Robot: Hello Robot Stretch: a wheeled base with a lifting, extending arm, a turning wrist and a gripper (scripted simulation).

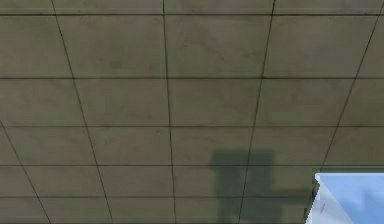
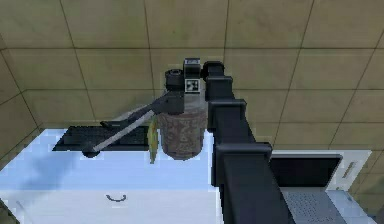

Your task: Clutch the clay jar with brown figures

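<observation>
Arm side view: arm ran up from the bottom edge, just R of middle, as a dark square bar w/ two white marker squares at its far end. Gripper had its dark body just L of those squares. Thin grey fingers seemed to slant down-left from it, over a dark keyboard on the counter. Finger state: couldn't tell from these pics.

Clay jar, brownish w/ darker figures, was upright, directly under the gripper body & just L of the arm bar. Pale counter lay around its base, so couldn't tell whether the gripper held it or anything else. Small yellow-green thing was just L of the jar, ID unclear. Dark panel in a white frame lay R of the arm. Beige tiles were behind it all.

Fwd view: grey-olive tiled floor, w/ a pale blue-white corner at bottom R.
</observation>
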